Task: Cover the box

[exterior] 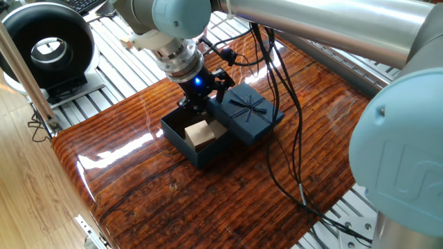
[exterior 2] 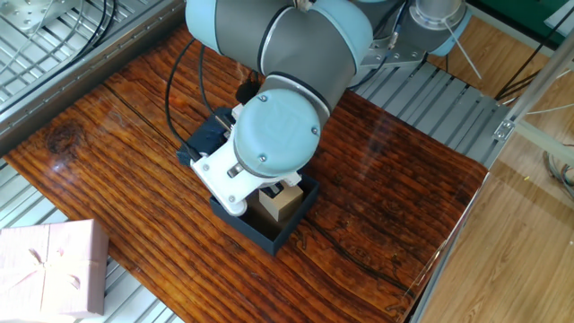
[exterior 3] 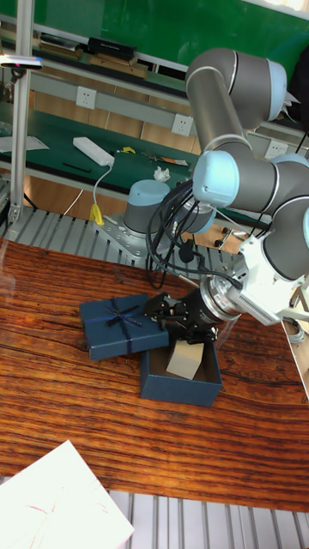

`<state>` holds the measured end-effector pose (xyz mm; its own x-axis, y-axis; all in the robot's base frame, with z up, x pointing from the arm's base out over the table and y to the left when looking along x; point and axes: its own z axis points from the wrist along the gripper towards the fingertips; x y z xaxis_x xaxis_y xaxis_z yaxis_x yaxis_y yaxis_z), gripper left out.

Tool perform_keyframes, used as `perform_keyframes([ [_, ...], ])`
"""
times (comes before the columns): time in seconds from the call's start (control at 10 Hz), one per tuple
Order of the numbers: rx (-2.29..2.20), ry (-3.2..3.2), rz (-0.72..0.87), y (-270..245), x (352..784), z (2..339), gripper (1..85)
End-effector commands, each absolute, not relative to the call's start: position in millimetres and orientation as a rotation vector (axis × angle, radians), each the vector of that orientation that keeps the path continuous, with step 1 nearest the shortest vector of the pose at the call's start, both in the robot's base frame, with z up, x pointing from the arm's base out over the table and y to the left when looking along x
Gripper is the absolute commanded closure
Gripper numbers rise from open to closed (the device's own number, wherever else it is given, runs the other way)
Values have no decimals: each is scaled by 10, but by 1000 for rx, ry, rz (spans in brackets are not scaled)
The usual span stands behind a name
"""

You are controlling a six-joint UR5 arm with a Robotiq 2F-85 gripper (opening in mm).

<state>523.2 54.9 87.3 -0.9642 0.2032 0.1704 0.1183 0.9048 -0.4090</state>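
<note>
**Box open, lid alongside, gripper at the lid's edge**

The box (exterior: 194, 142) stood uncovered near the middle of the glossy wood-grain surface (exterior: 138, 180). It was a dark navy square base with plain sides. Inside it sat one tan cardboard block (exterior: 198, 133), away from the inner wall on the lid's side; it filled only part of the interior, and dark floor showed around it in the tall fixed view.

The lid (exterior: 246, 113), navy with a flat bow of the same colour on top, lay touching the box on one side, slightly raised at the edge nearest the gripper. In the tall fixed view it rested partly over the box's rim.

The gripper (exterior: 205, 97) was down at the junction of lid and box, a blue light glowing on its body. Its dark fingers (exterior 3: 174, 310) sat at the lid's near edge. Whether they had closed on that edge, or how far apart they stood, could not be told from any view; the arm's wrist hid them in the other fixed view.

A pale pink box (exterior 2: 49, 269) with a bow of its own lay at the corner of the surface, well apart from the navy pair.

No brand, label or readable writing was visible on any container.
</note>
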Motion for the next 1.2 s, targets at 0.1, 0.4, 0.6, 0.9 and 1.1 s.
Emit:
perform_keyframes([
  [0.1, -294, -2836, 492, 733, 5269, 1057, 520],
  [0.4, -384, -2825, 352, 949, 5353, 1174, 517],
  [0.6, -413, -2832, 317, 995, 5394, 1156, 513],
  [0.9, -400, -2872, 299, 1014, 5496, 1120, 480],
  [1.1, -379, -2888, 305, 984, 5557, 1102, 447],
])
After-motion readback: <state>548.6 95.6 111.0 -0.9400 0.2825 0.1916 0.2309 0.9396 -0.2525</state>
